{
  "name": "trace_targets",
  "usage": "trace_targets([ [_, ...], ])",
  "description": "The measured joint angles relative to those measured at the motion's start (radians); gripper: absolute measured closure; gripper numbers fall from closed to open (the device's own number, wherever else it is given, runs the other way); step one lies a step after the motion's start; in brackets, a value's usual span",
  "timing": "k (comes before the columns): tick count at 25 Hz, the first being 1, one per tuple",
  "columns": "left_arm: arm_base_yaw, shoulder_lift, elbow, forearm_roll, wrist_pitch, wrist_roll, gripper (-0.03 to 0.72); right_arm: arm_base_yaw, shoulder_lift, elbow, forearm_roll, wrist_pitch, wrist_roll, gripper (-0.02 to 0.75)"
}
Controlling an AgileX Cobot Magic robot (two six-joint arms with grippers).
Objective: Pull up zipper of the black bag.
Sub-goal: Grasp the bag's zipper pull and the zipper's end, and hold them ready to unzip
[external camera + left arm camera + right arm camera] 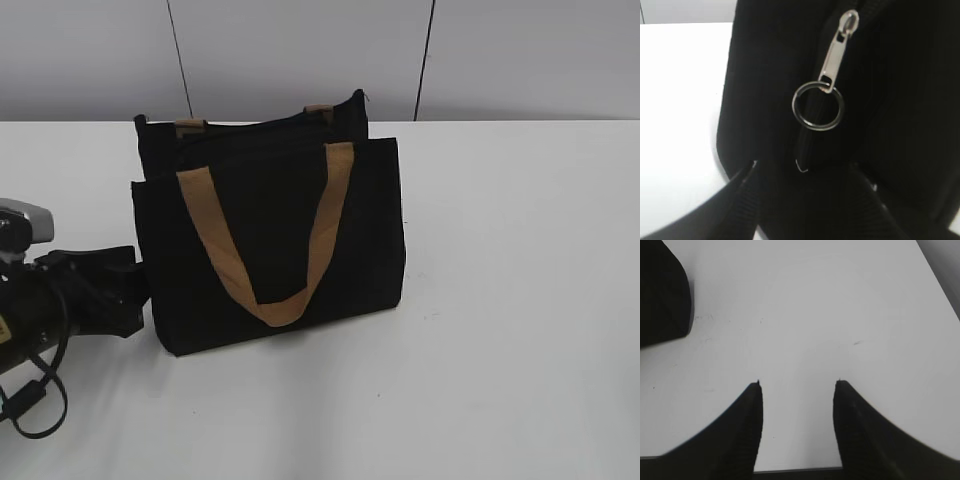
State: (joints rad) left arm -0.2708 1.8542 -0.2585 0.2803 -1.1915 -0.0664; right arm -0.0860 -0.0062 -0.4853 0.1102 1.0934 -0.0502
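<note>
In the exterior view one black bag [270, 240] stands upright on the white worktop [520, 300], with two tan handles [270, 240]. The left gripper [110, 290] is at the bag's left side.

In the left wrist view the two fingers [735, 192] are apart, on both sides of the bag's end, below the zipper [832, 70] with its one silver ring.

In the right wrist view the right gripper [797, 390] has two fingers [742, 425] apart over bare worktop, holding nothing.

One black bag [270, 240] is being counted on one white table [520, 300]. Two tan handles [275, 240] are being seen, one zipper pull [837, 52], one ring [818, 106], and two grippers [797, 387].
</note>
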Motion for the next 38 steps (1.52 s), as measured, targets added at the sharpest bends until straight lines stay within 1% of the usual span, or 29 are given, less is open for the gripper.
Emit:
trace_targets([
  [4,0.000,0.055,-0.048,0.012,0.000,0.000,0.279,0.000,0.000,0.000,0.000,0.000,0.000,0.374],
  [7,0.000,0.096,-0.082,0.029,-0.001,0.000,0.300,0.000,0.000,0.000,0.000,0.000,0.000,0.374],
  [13,0.002,0.119,-0.092,0.042,-0.014,0.000,0.439,0.000,0.000,0.000,0.000,0.000,0.000,0.374],
  [14,0.002,0.119,-0.093,0.039,-0.018,0.000,0.479,0.000,0.000,0.000,0.000,0.000,0.000,0.374],
  [34,0.002,0.119,-0.093,0.039,-0.019,0.000,0.488,0.000,0.000,0.000,0.000,0.000,0.000,0.374],
  [36,0.002,0.119,-0.093,0.038,-0.019,0.000,0.533,0.000,0.000,0.000,0.000,0.000,0.000,0.374],
  [38,0.002,0.119,-0.093,0.032,-0.019,0.000,0.627,0.000,0.000,0.000,0.000,0.000,0.000,0.374],
])
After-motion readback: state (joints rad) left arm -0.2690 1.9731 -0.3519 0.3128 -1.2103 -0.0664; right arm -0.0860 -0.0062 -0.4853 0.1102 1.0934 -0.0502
